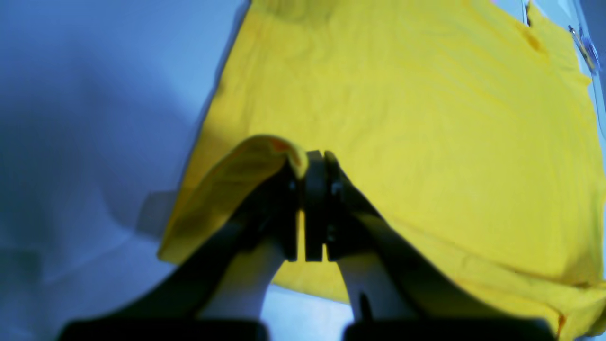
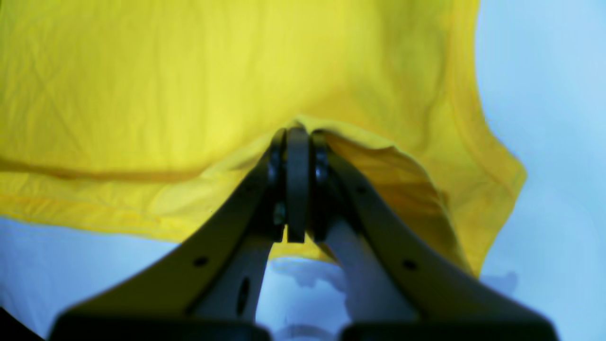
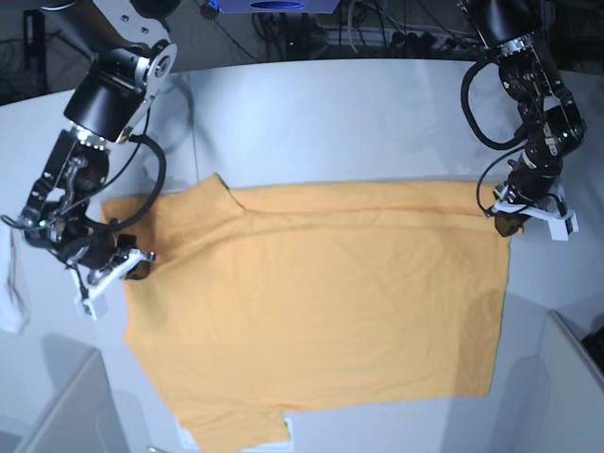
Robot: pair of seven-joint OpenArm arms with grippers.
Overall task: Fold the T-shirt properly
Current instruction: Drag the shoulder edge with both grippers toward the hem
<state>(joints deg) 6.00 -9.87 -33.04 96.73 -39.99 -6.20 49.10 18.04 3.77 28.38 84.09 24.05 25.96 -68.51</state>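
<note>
Orange T-shirt (image 3: 321, 311) covers the pale table (image 3: 330, 85); both tools (image 3: 135, 268) (image 3: 510, 226) pinch it shut.

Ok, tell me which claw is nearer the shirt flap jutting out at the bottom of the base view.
The right claw. It pinches the T-shirt on the flap's side; the left claw grips near the opposite side.

Matt, softly creased cloth T-shirt (image 3: 321, 302); smooth, faintly glossy tabletop (image 3: 330, 132).

wrist cams close, facing down past grippers (image 1: 305, 161) (image 2: 298, 130), base cam opp., higher, all sharing cloth (image 3: 321, 302)
</note>
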